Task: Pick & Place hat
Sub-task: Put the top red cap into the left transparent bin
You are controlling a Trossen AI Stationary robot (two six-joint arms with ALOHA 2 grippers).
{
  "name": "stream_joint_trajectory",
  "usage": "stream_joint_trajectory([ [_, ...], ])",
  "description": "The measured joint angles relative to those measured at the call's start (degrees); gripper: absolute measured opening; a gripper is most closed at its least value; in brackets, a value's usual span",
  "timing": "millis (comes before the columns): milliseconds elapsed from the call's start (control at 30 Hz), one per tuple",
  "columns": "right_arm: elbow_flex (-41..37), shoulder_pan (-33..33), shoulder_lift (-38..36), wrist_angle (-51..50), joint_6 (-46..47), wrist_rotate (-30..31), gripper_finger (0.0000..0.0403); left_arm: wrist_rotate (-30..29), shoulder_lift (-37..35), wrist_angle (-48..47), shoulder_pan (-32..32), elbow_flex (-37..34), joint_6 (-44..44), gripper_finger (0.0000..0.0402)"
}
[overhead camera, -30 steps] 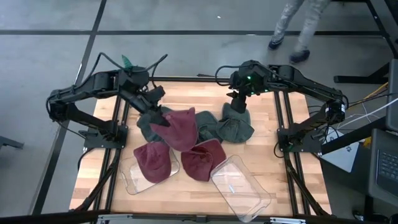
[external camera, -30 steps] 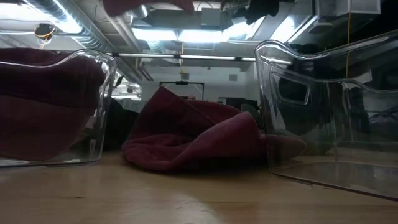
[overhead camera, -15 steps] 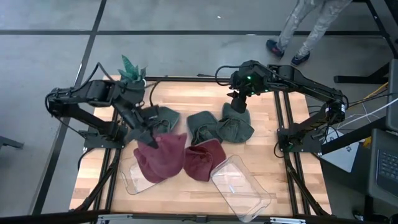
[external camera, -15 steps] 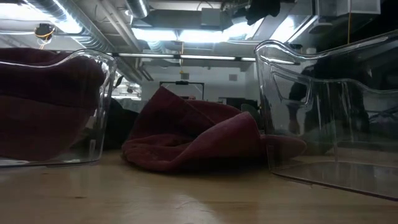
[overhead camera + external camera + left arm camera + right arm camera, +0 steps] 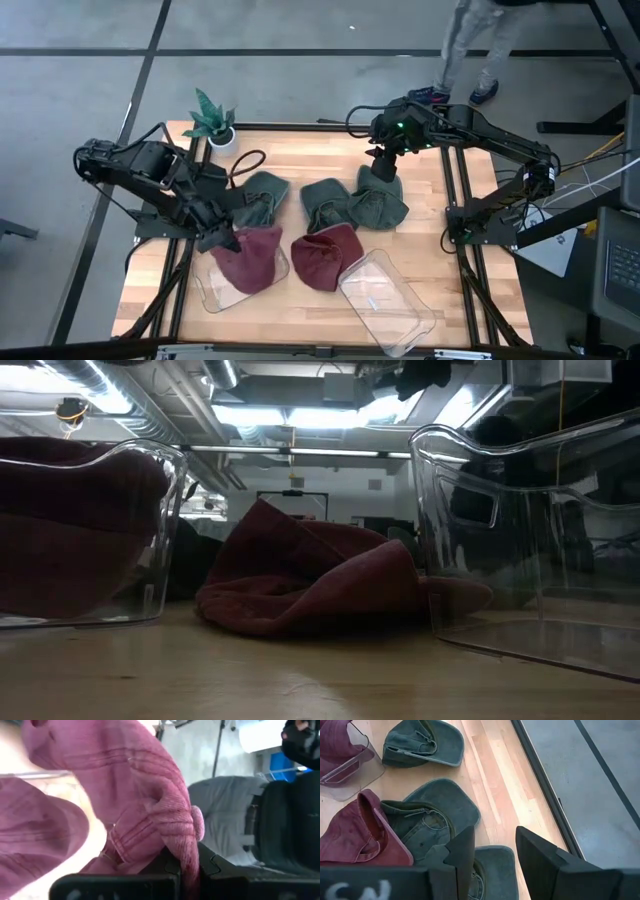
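Note:
My left gripper (image 5: 222, 240) is shut on a maroon hat (image 5: 256, 256) that hangs over the left clear bin (image 5: 215, 292). Another maroon hat (image 5: 35, 837) lies in that bin (image 5: 160, 530). A third maroon hat (image 5: 326, 256) rests on the table between the bins (image 5: 310, 585). Three green hats (image 5: 258, 194) (image 5: 324, 203) (image 5: 382, 207) lie at mid table. My right gripper (image 5: 383, 165) is open, high above the rightmost green hat (image 5: 490, 867), touching nothing. My left gripper pinches a bunched fold of the maroon hat's cloth (image 5: 186, 851) between its two fingers, coming slanting down from the table's left. Several layers seem gathered there. The hat hangs slack past the fingers over the left bin; whether it touches the hat inside, I cannot tell.
A second clear bin (image 5: 386, 302) sits at the near right, its wall (image 5: 520, 530) close in the low view. A small potted plant (image 5: 212, 118) stands at the far left corner. A person's legs (image 5: 470, 50) show on the floor beyond the table.
My left gripper has swung from above the middle hats toward the table's near left, rolling as it went, and stays shut. The maroon hat has travelled with it, hanging, from over the green hats to over the left bin.

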Motion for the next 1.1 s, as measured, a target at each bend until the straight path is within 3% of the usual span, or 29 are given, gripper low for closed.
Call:
stream_joint_trajectory([
  [167,0.00,0.00,0.00,0.00,1.08,0.00,0.0143,-3.15,-0.07,0.01,-1.23,-0.74,-0.18,0.0003],
  [467,0.00,0.00,0.02,0.04,1.26,0.00,0.0143,-4.63,-3.82,1.04,-2.16,-11.95,-2.24,0.0003],
  [767,0.00,0.00,0.02,0.75,1.26,0.02,0.0143,-5.29,-9.67,14.53,-2.32,-23.60,-7.54,0.0003],
  [1100,0.00,0.00,0.04,1.16,1.26,0.02,0.0143,-7.00,-12.32,15.28,-2.33,-31.03,-9.81,0.0003],
])
